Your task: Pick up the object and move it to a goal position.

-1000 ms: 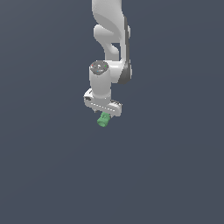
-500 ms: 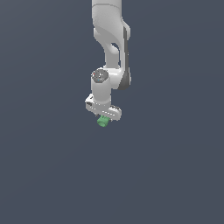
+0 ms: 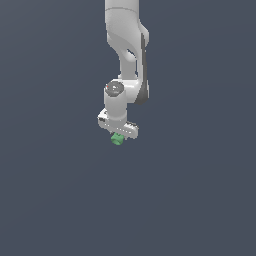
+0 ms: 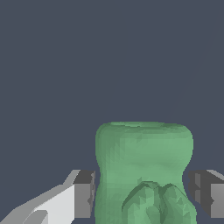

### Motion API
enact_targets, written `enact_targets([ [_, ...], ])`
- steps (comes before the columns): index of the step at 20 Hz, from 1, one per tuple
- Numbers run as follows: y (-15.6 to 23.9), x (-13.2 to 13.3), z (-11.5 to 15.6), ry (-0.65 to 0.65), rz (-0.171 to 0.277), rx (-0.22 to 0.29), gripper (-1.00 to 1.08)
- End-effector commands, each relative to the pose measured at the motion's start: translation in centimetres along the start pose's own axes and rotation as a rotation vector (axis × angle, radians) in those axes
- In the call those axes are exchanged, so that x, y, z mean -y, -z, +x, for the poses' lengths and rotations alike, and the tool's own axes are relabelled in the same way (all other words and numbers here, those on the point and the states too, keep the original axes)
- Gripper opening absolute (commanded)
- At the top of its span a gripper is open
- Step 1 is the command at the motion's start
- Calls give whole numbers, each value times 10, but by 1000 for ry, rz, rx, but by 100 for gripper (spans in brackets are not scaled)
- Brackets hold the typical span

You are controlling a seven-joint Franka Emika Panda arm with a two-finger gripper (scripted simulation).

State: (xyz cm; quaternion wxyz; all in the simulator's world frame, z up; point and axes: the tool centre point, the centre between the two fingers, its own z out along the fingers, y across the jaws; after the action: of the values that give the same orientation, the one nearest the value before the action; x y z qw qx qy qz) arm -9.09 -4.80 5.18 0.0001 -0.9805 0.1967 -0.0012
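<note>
The object (image 3: 117, 139) is a small, stubby light green piece just under the white gripper (image 3: 118, 134) in the exterior view, near the picture's middle. In the wrist view the object (image 4: 144, 162) fills the space between the two grey pads (image 4: 84, 194). One pad stands at each of its sides. The gripper (image 4: 144, 195) is open around it. The object's lower end shows lumpy ridges. No goal marker shows in either view.
The white arm (image 3: 127, 45) comes down from the top of the exterior view to the gripper. Behind and below is a plain dark grey-blue surface (image 3: 60, 200). No other objects show.
The gripper, not yet holding the green object, has dropped slightly and turned a little. The upper arm links have shifted slightly toward the exterior view's right.
</note>
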Motion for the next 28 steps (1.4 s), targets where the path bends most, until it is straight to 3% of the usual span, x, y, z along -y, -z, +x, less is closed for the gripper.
enact_targets([
  [1,-1,0,-1,0,-1,2,-100],
  [8,1,3,1,0,0,0,-100],
  [13,11,20,5,0,0,0,-100],
  [28,73,136,38,-1,-1,0,-100],
])
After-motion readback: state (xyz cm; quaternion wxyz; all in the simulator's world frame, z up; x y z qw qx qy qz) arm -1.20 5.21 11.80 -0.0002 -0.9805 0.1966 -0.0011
